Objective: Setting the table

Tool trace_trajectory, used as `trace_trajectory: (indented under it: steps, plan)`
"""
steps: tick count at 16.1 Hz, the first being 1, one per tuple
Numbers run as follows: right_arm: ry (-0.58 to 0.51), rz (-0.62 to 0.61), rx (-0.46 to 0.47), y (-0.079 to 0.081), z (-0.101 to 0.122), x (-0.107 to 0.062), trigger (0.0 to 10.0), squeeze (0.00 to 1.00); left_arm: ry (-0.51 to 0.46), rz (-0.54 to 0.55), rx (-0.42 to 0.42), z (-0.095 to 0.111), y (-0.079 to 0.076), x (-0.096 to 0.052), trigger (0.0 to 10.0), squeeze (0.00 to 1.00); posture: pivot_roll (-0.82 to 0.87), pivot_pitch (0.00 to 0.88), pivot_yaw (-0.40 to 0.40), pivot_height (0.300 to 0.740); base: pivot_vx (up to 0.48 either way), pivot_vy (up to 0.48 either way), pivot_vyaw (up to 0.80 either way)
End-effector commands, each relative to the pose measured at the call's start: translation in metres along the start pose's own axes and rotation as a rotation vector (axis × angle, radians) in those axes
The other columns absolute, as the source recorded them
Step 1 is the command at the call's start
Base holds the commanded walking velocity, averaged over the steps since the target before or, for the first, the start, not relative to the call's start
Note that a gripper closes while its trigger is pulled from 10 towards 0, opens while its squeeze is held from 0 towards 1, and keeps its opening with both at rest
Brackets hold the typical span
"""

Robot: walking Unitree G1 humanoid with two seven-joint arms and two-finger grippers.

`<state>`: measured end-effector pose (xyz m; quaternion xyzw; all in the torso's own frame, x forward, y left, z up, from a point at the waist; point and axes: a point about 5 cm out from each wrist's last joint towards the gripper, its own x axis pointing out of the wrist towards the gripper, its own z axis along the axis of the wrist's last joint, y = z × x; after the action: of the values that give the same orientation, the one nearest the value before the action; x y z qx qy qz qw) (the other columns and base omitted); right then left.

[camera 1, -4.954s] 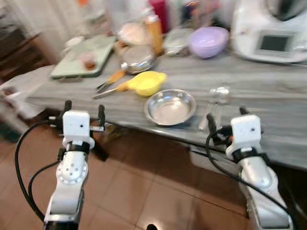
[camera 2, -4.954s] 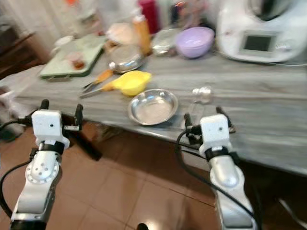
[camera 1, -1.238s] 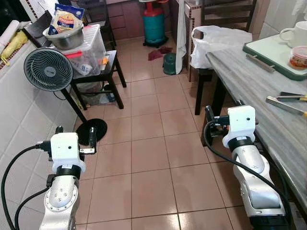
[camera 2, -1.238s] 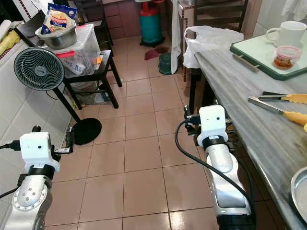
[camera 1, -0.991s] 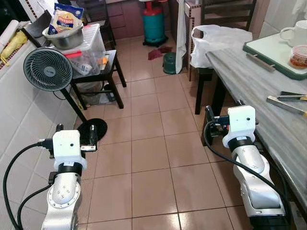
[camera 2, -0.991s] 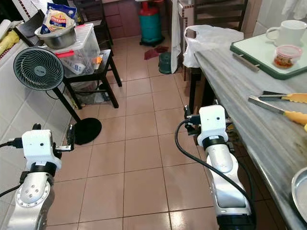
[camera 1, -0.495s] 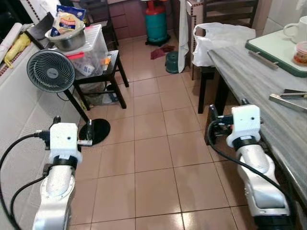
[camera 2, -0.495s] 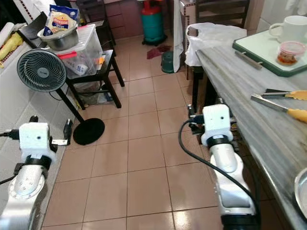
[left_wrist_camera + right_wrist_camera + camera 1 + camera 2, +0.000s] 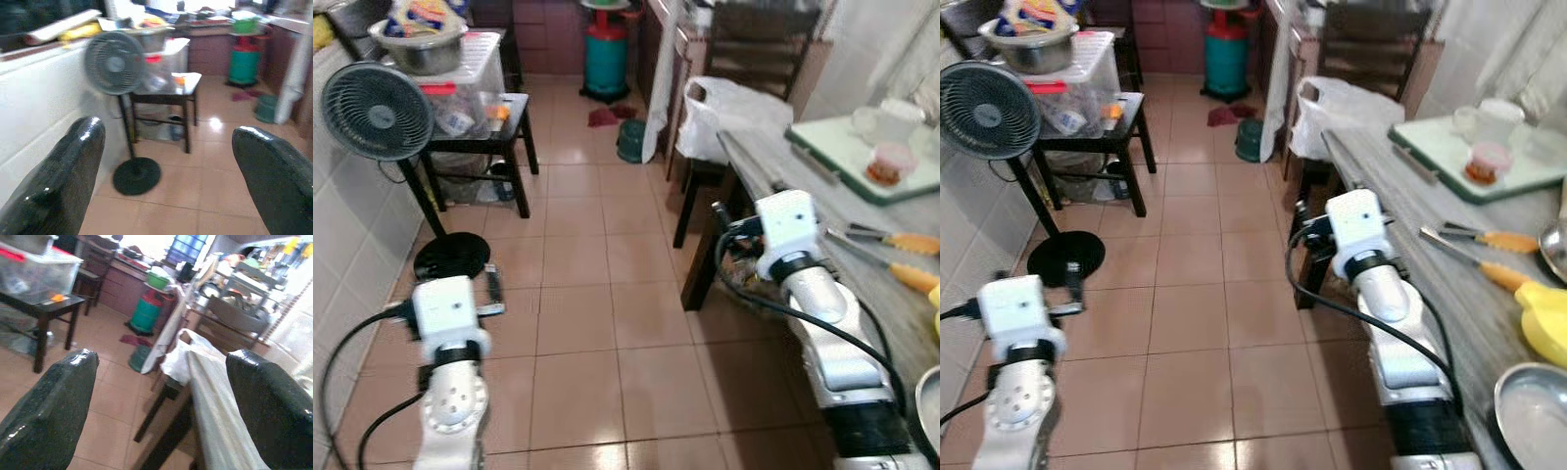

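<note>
Walking beside the grey stone bench [image 9: 1449, 294], the right claw [image 9: 161, 396], fingers apart and empty, probably risks striking its edge.

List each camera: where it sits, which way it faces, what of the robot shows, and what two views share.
Left eye view: on the head, looking forward and down at the tiled floor, with the fan at left and the table at right; both silver arms show.
Right eye view: same scene from the other eye; left gripper, right gripper.
Left wrist view: on the left wrist, facing the fan and stool; two spread black fingers show.
Right wrist view: on the right wrist, facing the green gas cylinder along the table edge; fingers apart.
The eye views and right wrist share the cylinder.
</note>
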<state>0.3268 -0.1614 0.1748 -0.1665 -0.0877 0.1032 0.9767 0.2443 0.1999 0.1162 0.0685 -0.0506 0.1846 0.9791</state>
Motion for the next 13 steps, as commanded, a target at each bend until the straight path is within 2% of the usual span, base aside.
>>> trace_trajectory:
  steps: [1, 3, 4, 5, 6, 9, 12, 13]
  plan:
    - [-0.002, 0.014, 0.010, 0.003, -0.001, 0.002, 10.0, 0.13, -0.002, 0.023, 0.010, -0.001, 0.003, 0.000, 10.0, 0.00, -0.19, 0.005, -0.110, 0.740, 0.000, 0.000, 0.00]
    - [-0.010, 0.031, 0.020, 0.011, -0.003, 0.004, 10.0, 0.13, -0.015, 0.015, 0.028, 0.002, 0.005, 0.001, 10.0, 0.00, -0.18, 0.004, -0.066, 0.740, 0.000, 0.000, 0.00]
    - [-0.007, 0.013, 0.032, 0.010, -0.004, 0.004, 10.0, 0.13, -0.016, 0.005, 0.038, 0.002, 0.005, 0.001, 10.0, 0.00, -0.18, 0.004, -0.066, 0.740, 0.000, 0.000, 0.00]
    - [0.002, -0.024, 0.048, 0.007, -0.007, 0.002, 10.0, 0.11, -0.009, -0.008, 0.045, 0.000, 0.007, 0.001, 10.0, 0.00, -0.19, 0.000, -0.018, 0.740, 0.000, 0.000, 0.00]
    - [0.008, -0.053, 0.057, 0.003, -0.009, -0.001, 10.0, 0.04, -0.006, -0.020, 0.050, 0.000, 0.006, 0.001, 10.0, 0.00, -0.20, 0.002, 0.000, 0.740, 0.000, 0.000, 0.00]
    - [0.027, -0.106, 0.089, 0.000, -0.017, -0.009, 10.0, 0.02, -0.010, -0.054, 0.069, 0.000, 0.005, 0.002, 10.0, 0.00, -0.21, 0.014, 0.040, 0.740, 0.000, 0.000, -0.41]
    - [0.060, -0.125, 0.114, 0.003, -0.026, -0.021, 10.0, 0.00, -0.005, -0.099, 0.077, 0.000, 0.004, 0.004, 10.0, 0.00, -0.23, 0.030, 0.070, 0.740, 0.000, 0.000, 0.00]
    - [0.060, -0.129, 0.116, 0.003, -0.026, -0.022, 10.0, 0.01, -0.010, -0.120, 0.058, 0.002, 0.004, 0.005, 10.0, 0.00, -0.23, 0.033, 0.073, 0.740, 0.000, 0.000, 0.00]
